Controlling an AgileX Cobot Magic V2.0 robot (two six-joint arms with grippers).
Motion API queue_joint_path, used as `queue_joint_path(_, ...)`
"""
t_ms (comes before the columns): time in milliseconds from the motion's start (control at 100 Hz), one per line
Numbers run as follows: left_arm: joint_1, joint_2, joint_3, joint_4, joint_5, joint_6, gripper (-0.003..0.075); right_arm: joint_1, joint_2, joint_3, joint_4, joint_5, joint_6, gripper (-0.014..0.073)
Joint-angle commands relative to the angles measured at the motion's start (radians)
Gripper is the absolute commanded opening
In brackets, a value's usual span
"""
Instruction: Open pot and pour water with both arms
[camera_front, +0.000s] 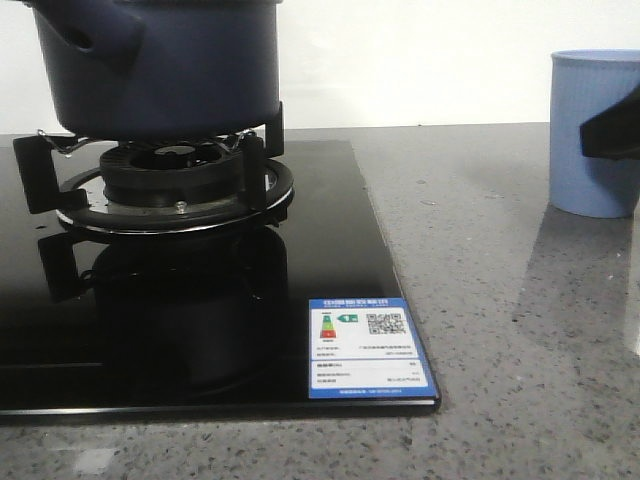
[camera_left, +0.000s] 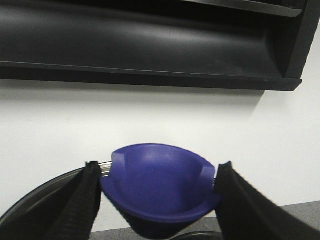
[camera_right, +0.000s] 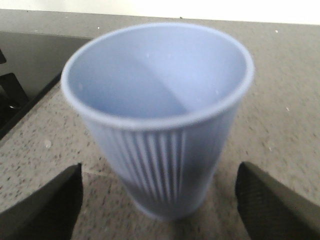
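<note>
On the grey counter, the cup stands empty.

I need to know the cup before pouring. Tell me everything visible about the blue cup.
The cup is light blue, plastic-looking, with vertical ribs on its lower wall and a smooth rim. It stands upright and looks empty on the grey speckled counter, right of the black stove. The right gripper is open, a finger on each side, not touching it.
</note>
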Motion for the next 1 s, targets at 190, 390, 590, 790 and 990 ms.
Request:
queue_joint_path(190,0.004,-0.024,-0.040,0.000,-0.092,0.002,0.0377,-0.007,-0.285,0.124,-0.015,0.015,0.143,0.0544)
queue_joint_path(390,0.002,-0.013,-0.040,-0.004,-0.041,0.002,0.0377,-0.007,-0.483,0.151,-0.015,0.090,0.165,0.0544)
queue_joint_path(590,-0.050,0.021,-0.040,-0.006,-0.023,0.002,0.0377,-0.007,-0.573,0.151,-0.015,0.117,0.165,0.0544)
queue_joint_path(790,-0.148,0.077,-0.040,-0.004,-0.067,0.002,0.0377,-0.007,-0.580,0.151,-0.015,0.127,0.176,0.0544)
queue_joint_path(990,-0.190,0.139,-0.040,0.000,-0.133,0.002,0.0377,-0.007,-0.580,0.151,-0.015,0.129,0.176,0.0544)
